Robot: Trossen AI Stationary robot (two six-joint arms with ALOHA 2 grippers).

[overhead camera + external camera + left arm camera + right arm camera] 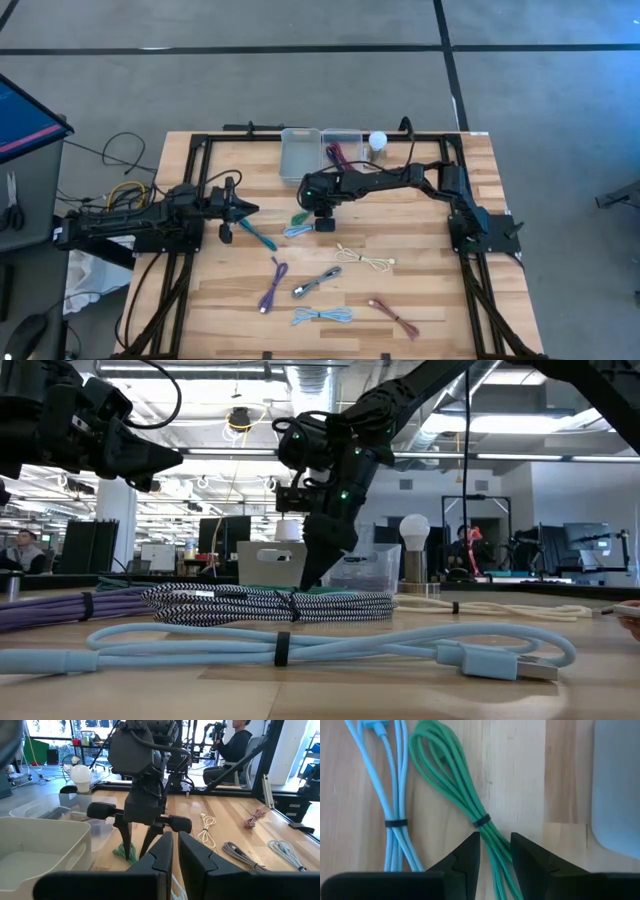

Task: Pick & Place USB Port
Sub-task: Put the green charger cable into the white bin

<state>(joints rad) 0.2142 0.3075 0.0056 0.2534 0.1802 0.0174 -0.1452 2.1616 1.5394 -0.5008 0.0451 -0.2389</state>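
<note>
Right tool point(494, 851): being held partly open, fingers straddling the green cable point(451, 785), nothing yet gripped.
Green cable: being kept flat on the tabletop point(430, 290), beside a light blue cable point(384, 790), near the clear bin point(298, 155).
Left tool point(172, 851): being held shut, empty, above the tabletop.

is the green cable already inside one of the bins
No, the green cable lies on the bare wooden table beside the bin, with the right hand straddling it.
</note>
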